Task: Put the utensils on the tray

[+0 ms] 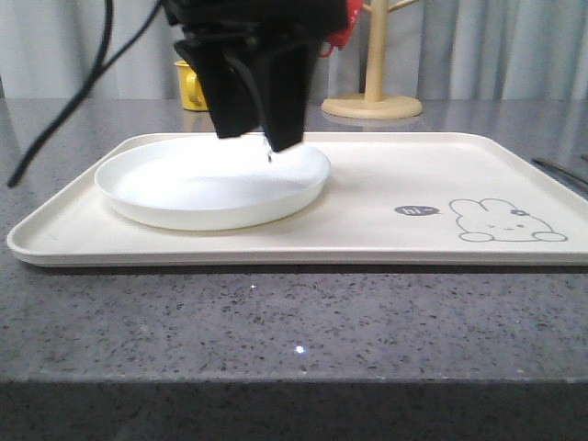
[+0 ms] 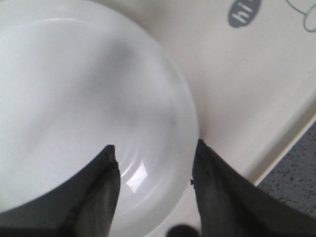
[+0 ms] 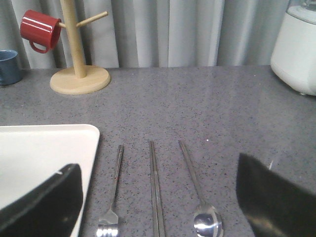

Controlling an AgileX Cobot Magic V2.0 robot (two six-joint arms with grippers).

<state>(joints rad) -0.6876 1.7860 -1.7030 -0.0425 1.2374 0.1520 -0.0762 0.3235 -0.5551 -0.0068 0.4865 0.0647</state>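
Tray (image 1: 367, 184) lay flat on the grey speckled tabletop (image 1: 294, 322), near its front edge, long side facing the robot; rabbit drawing (image 1: 508, 221) and "hi" bubble (image 1: 418, 211) sat at the tray's front right corner. White plate (image 1: 211, 188) rested inside the tray on its left half, close to the left rim. Left gripper (image 1: 266, 138) hung over the plate's rear right edge, fingers spread apart and holding nothing; in the left wrist view the plate's right rim (image 2: 190, 118) ran between the two dark fingers (image 2: 98, 197), contact with the rim could not be judged. Right gripper (image 3: 158, 197) was open and empty above the tabletop to the right of the tray, its fingers straddling the utensils. Fork (image 3: 112, 197), chopsticks (image 3: 156, 192) and spoon (image 3: 200, 192) lay side by side on the tabletop just off the tray's right edge, in that order outward from the rim, roughly parallel, none on the tray. At the tabletop's rear stood a wooden mug stand (image 3: 79, 74) with a red mug (image 3: 40, 29) hung on a peg, a blue mug (image 3: 9, 66) and a yellow mug (image 1: 191, 84); a white appliance (image 3: 296, 49) sat at the rear right
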